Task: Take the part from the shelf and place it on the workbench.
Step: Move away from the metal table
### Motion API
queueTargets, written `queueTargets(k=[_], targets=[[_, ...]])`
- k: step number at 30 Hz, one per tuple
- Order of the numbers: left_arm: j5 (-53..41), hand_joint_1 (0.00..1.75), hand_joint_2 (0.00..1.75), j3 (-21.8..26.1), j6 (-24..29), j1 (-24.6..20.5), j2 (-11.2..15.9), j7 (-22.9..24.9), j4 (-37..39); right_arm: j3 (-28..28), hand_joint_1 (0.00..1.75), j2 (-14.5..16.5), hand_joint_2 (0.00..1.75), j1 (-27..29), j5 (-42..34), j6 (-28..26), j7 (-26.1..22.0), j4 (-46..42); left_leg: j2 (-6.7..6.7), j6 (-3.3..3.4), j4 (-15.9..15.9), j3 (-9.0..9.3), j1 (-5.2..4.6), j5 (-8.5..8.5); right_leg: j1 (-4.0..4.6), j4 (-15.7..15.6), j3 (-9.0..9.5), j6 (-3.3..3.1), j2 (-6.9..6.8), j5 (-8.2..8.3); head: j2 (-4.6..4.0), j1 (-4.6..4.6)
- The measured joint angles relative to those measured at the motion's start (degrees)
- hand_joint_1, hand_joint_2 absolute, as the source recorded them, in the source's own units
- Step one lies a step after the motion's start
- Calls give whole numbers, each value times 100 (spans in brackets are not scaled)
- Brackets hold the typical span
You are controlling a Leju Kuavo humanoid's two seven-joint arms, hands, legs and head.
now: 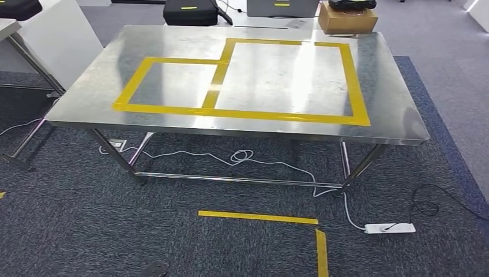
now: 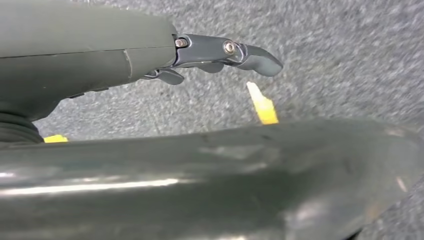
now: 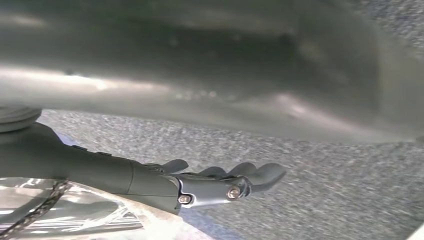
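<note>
Grey carpet [image 1: 69,225] ran under and around a steel workbench [image 1: 398,124], which the head view faced from a short way off; yellow tape [image 1: 173,108] marked two adjoining rectangles on its top, and a white table [image 1: 55,32] stood off its left end; black cases [image 1: 190,11] and a cardboard box [image 1: 348,20] sat past its far edge, and a white power strip [image 1: 390,228] lay on the carpet near its right legs. The left hand [image 2: 220,55] hung over carpet in its wrist view, fingers stretched out with nothing in them; the right hand [image 3: 225,182] hung likewise, fingers extended, yet a clear plastic bag [image 3: 65,215] with something dark and chain-like inside lay close against the back of it; whether the hand gripped it could not be told. If that bag held the part, it was already off the shelf, and the bench lay straight ahead of the right hand, the nearer one for placing; its long axis could not be judged. No brand or writing was legible; small yellow labels on the cases were too small to read.
</note>
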Motion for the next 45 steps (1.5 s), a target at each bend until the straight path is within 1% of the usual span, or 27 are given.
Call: queueTargets(k=[1, 2, 4, 6, 9, 11, 13, 14, 15, 16, 17, 19, 21, 23, 25, 26, 28, 30, 31, 32, 34, 36, 38, 40, 42, 44, 45], targets=[[0, 0, 0, 0, -1, 2, -3, 0, 0, 0, 0, -2, 0, 5, 0, 1, 0, -1, 2, -11, 26, -55, 2, 26, -4, -139, 137, 10, -1, 116, 0, 1], [0, 0, 0, 0, -3, 1, -7, 0, 0, 0, 0, -3, 0, 5, 0, 1, 0, -1, 1, -25, 63, -107, 8, 44, -12, -505, 389, 18, -4, 291, 0, 1], [0, 0, 0, 0, -4, -4, -9, 0, 0, 0, 0, -3, 0, -14, 1, 0, -1, -2, 0, -67, 156, -205, 2, 65, -18, -1323, 916, 5, 1, 484, 0, 1], [0, 0, 0, 0, -5, -10, -5, -1, 0, 0, 0, -2, 0, -30, 2, 0, -1, -1, -3, -121, 233, -261, -19, 89, -11, -1646, 1074, -57, 18, 485, 0, -4], [0, 0, 0, 0, -5, 0, 3, -8, 0, 0, 0, -1, 0, -24, 4, 1, -3, 1, -15, -212, 309, -317, -14, 62, -20, -1639, 968, -194, 10, 540, 0, -14], [1, 0, 0, 0, -5, 9, 9, -17, 0, 0, 0, 0, 0, -22, 9, 0, -10, 2, -26, -289, 664, -448, 10, -291, -38, -1647, 892, -280, -10, 621, 0, -41], [2, 0, 0, 0, -3, 10, 9, -23, 0, -2, 0, -1, 0, -21, 13, -1, -16, 2, -29, -349, 1369, -653, 44, -793, -29, -1640, 825, -311, -17, 700, 0, -62], [2, 0, 0, 0, -2, 11, 9, -25, 0, -3, 0, -2, 0, -20, 14, -1, -17, 2, -29, -364, 1674, -720, 59, -938, -24, -1633, 789, -310, -19, 736, 0, -62], [2, 0, 0, 0, -1, 12, 9, -26, 0, -4, 0, -2, 0, -18, 15, -1, -17, 2, -29, -369, 1815, -710, 69, -963, -20, -1622, 746, -305, -20, 768, 0, -62], [2, 0, 0, 0, 1, 12, 9, -27, 0, -4, 0, -2, 0, -15, 16, -1, -17, 2, -30, -364, 1745, -606, 74, -874, -18, -1610, 704, -297, -20, 794, 0, -62], [2, 0, 0, 0, 1, 11, 9, -27, 0, -4, 0, -2, 0, -15, 17, -1, -18, 2, -31, -344, 1469, -412, 75, -701, -15, -1598, 672, -287, -18, 813, 0, -64], [-2, 0, 0, 0, 2, 6, 14, -28, 0, -4, 0, 0, 0, -19, 27, -2, -23, 2, -43, -268, 684, 54, 60, -385, -9, -1580, 632, -256, -13, 844, 0, -63], [-8, 0, 0, 0, 2, -1, 21, -28, 0, -4, 0, 3, 0, -31, 41, -3, -28, 2, -55, -208, 228, 281, 32, -295, -8, -1574, 594, -191, -11, 894, 0, -61], [-14, 0, 0, 0, 4, -3, 22, -28, 0, -4, 0, 3, 0, -35, 50, -5, -30, 2, -54, -176, 133, 267, 22, -286, -9, -1577, 551, -105, -15, 948, 0, -58], [-15, 0, 0, 0, 7, -4, 19, -28, 0, -4, 0, -5, 0, -30, 56, -8, -31, 2, -37, -119, 64, 227, 42, -222, -10, -1479, 457, -46, -12, 849, 0, -49], [-15, 0, 0, 0, 8, -6, 16, -28, 0, -4, 0, -10, 0, -29, 58, -9, -32, 3, -29, -83, 40, 195, 51, -179, -8, -1284, 365, -29, -9, 691, 0, -37], [-15, 0, 0, 0, 8, -5, 10, -28, 0, -3, 0, -16, 0, -30, 60, -12, -33, 4, -15, -35, 43, 105, 35, -112, -10, -569, 87, -11, -3, 245, 0, -19], [-15, 0, 0, 0, 8, 1, 6, -28, 0, -4, 0, -24, 0, -20, 61, -12, -32, 4, -6, -18, 67, 8, 8, -54, -9, -7, -75, -1, -3, 11, 0, -15], [-15, 0, 0, 0, 8, 4, 6, -28, 0, -4, 0, -30, 0, -13, 62, -12, -32, 4, -5, -20, 84, -34, 1, -32, -7, -28, -7, -3, -3, 56, 0, -14], [-15, 0, 0, 0, 8, 6, 6, -28, 0, -4, 0, -36, 0, -9, 63, -12, -31, 4, -6, -28, 106, -70, -1, -15, -7, -281, 176, -10, -4, 194, 0, -15], [-15, 0, 0, 0, 8, 7, 4, -28, 0, -4, 0, -39, 0, -18, 72, -12, -31, 4, -5, -56, 161, -127, -13, 5, -4, -1117, 683, -33, -8, 477, 0, -14], [-15, 0, 0, 0, 8, 3, 4, -28, 0, -4, 0, -38, 0, -32, 81, -11, -32, 4, -2, -100, 218, -180, -34, 30, 6, -1602, 946, -77, -7, 576, 0, -21], [-15, 0, 0, 0, 8, 6, 6, -28, 0, -4, 0, -37, 0, -19, 89, -10, -28, 4, -3, -157, 242, -217, -37, 71, 19, -1628, 934, -140, -4, 603, 0, -26], [-15, 0, 0, 0, 9, 19, 11, -27, 0, -4, 0, -32, 0, -7, 95, -8, -24, 5, -18, -226, 322, -269, -20, -11, 5, -1641, 907, -223, -17, 671, 0, -30], [-15, 0, 0, 0, 9, 24, 15, -27, 0, -4, 0, -27, 0, -16, 96, -5, -24, 7, -34, -302, 779, -449, 8, -377, -15, -1655, 848, -291, -27, 743, 0, -55], [-15, 0, 0, 0, 9, 26, 14, -26, 0, -4, 0, -29, 0, -16, 91, -4, -24, 7, -36, -355, 1539, -704, 43, -805, -13, -1650, 763, -306, -28, 796, 0, -72], [-15, 0, 0, 0, 9, 31, 14, -26, 0, -4, 0, -29, 0, -12, 89, -4, -24, 7, -36, -365, 1788, -761, 54, -901, -10, -1646, 726, -302, -29, 820, 0, -72]])
